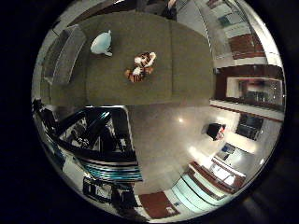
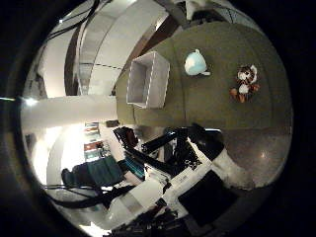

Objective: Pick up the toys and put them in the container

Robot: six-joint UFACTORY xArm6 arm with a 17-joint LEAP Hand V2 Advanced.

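Observation:
An orange, white and black striped plush tiger (image 1: 140,66) lies on the olive-green table (image 1: 187,56). A pale blue round plush toy (image 2: 196,63) lies on the same table, between the tiger and a grey rectangular container (image 2: 148,80), which stands open and looks empty near the table's end. My hand (image 2: 197,148) is high above and off the table's edge, far from both toys, holding nothing. Its black and white fingers reach out in a relaxed way over the floor side.
Beyond the table's near edge lies a shiny grey floor (image 1: 163,140). A small dark box (image 1: 215,130) stands on that floor. Shelving and walls ring the room farther out.

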